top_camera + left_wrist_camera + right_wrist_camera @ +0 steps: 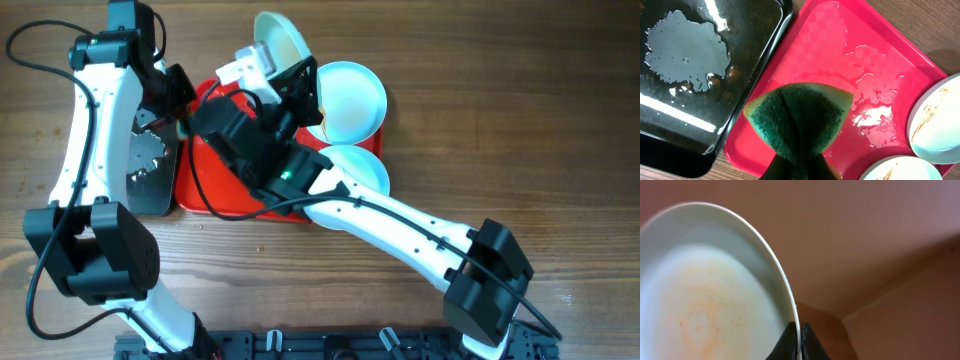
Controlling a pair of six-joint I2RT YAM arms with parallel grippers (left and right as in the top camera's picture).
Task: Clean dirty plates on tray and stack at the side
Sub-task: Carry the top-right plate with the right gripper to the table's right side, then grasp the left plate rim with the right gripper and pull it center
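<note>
Overhead, the red tray [203,185] lies with a black tray [152,198] against its left edge; the black tray holds a puddle. The right gripper [800,341] has its fingers closed narrowly on the rim of the held plate [278,40], which is lifted and tilted above the tray's far edge, with faint orange streaks on its face. The second plate [352,98] rests at the tray's far right corner. The third plate [368,168] is just nearer on the tray's right side, partly under the right arm. The left gripper [796,169] pinches a folded green sponge [800,117] over the tray's wet floor, near its left rim
</note>
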